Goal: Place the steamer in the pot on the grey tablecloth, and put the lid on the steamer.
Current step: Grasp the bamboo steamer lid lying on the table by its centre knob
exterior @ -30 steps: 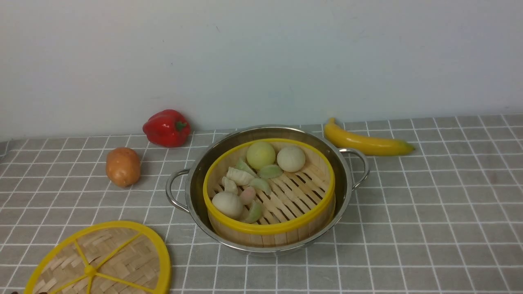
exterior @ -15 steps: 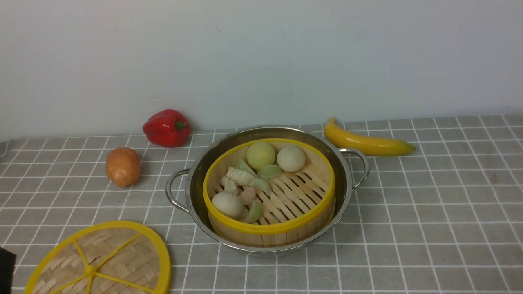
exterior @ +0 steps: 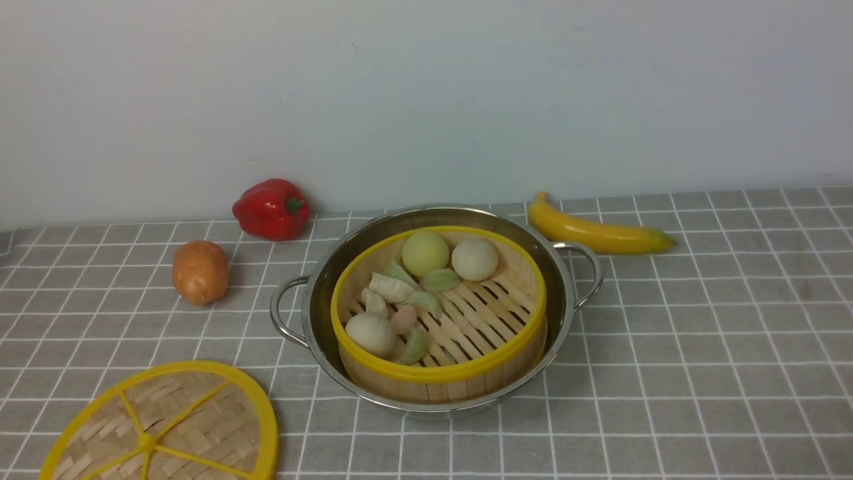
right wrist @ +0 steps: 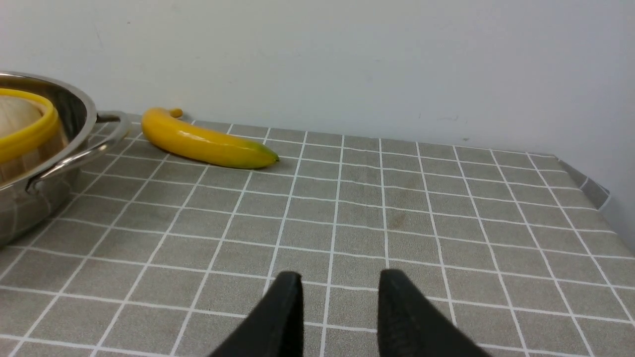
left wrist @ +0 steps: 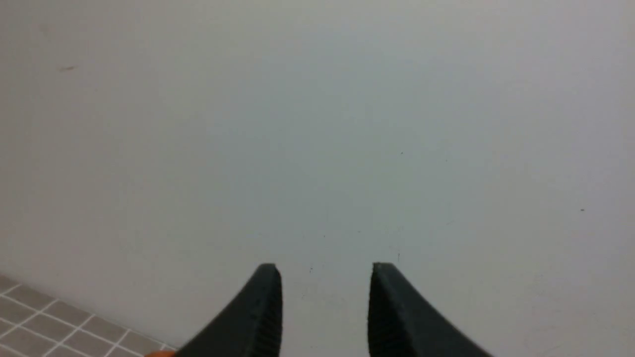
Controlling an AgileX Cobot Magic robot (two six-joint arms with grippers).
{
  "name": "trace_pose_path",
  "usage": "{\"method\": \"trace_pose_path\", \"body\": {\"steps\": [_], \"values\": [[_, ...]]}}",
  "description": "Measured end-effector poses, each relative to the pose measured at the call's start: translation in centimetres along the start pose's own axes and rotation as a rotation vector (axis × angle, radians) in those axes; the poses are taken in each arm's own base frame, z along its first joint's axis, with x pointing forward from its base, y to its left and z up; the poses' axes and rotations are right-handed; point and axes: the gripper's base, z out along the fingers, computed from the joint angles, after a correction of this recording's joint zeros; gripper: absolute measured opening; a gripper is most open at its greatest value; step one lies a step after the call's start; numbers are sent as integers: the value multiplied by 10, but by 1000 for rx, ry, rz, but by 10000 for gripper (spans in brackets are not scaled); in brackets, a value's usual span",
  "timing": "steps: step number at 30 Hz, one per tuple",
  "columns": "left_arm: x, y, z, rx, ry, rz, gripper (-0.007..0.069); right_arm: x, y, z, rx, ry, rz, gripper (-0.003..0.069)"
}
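From the front, the steamer (exterior: 438,313), a slatted bamboo basket with a smooth yellow plastic rim and toy buns and dumplings inside, already sits in the pot (exterior: 436,310), a wide, shiny steel vessel with two loop handles on the grey tablecloth (exterior: 700,347), whose thin white grid covers the tabletop. The lid (exterior: 163,427), a flat woven bamboo disc with yellow rim, spokes and knob, lies on the cloth near the pot's left, so covering the steamer is left; neither arm shows here. In the left wrist view, the left end effector (left wrist: 325,277) has its dark ridged fingers spread on nothing, facing the pale wall. In the right wrist view, the right end effector (right wrist: 340,282) is likewise spread and empty above the cloth, the pot's handle and a glossy banana (right wrist: 206,140) beyond.
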Motion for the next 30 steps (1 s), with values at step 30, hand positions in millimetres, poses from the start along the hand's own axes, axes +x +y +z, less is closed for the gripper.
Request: {"method": "trace_pose_path", "body": {"steps": [30], "values": [[-59, -49, -14, -72, 816, 365, 243, 0, 0, 0, 0, 0, 0, 240]]}}
